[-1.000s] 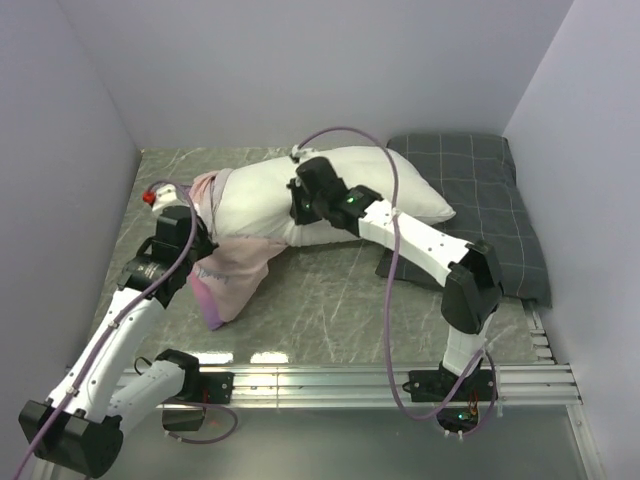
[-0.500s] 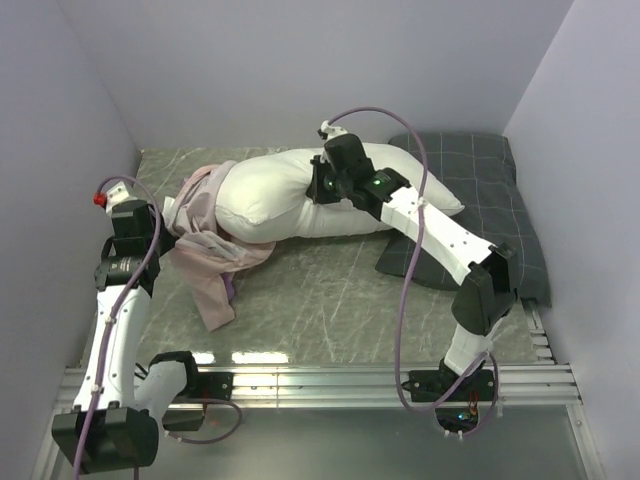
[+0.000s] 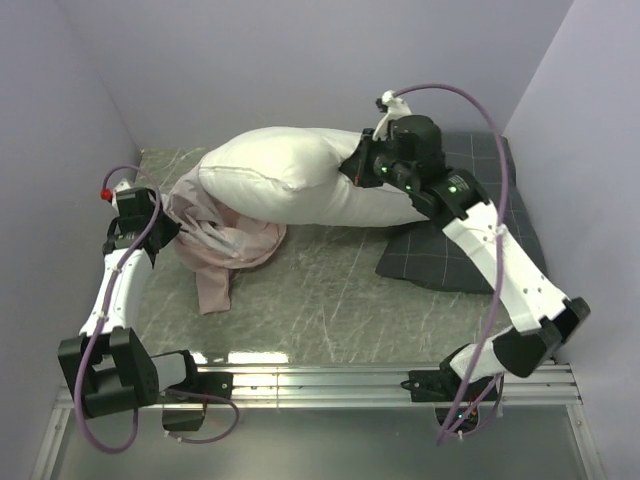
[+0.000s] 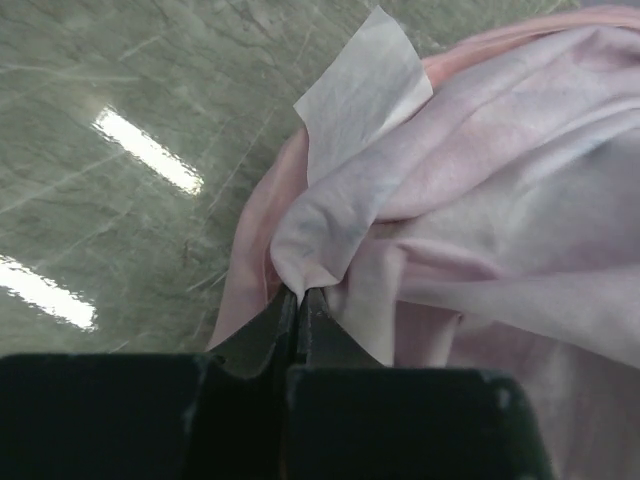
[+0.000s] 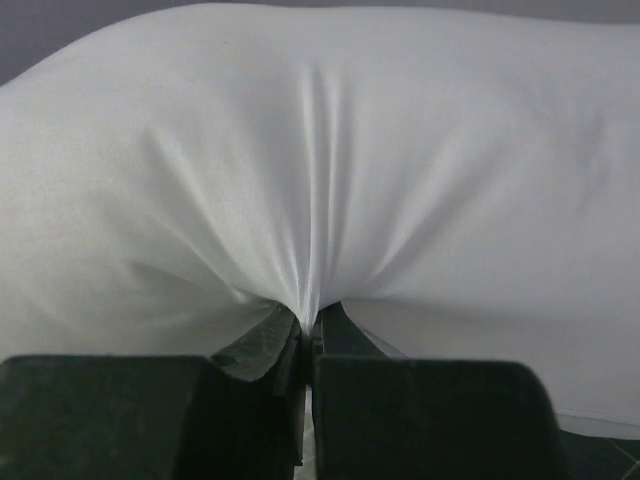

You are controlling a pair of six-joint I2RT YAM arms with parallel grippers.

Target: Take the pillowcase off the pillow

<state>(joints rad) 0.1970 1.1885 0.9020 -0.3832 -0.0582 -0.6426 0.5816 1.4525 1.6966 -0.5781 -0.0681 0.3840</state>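
A: Where is the top camera?
B: High above the near edge, tilted down over the whole table (image 3: 330, 290) toward the far wall (image 3: 300, 70).
A: And the wrists?
B: Left peers past its jaws, very close on the pillowcase (image 4: 500, 200); right is pressed against the pillow (image 5: 330, 150), facing hard to judge; the top view shares both.

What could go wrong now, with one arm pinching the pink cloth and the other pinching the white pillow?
1. The left gripper holds only a thin fold of the pillowcase at its tips; a hard pull might slip it free.
2. The right gripper pinches a small pucker of the pillow; the plump pillow's weight may tug it loose.
3. The pillow's right end overlaps the dark checked pillow and might drag it along.
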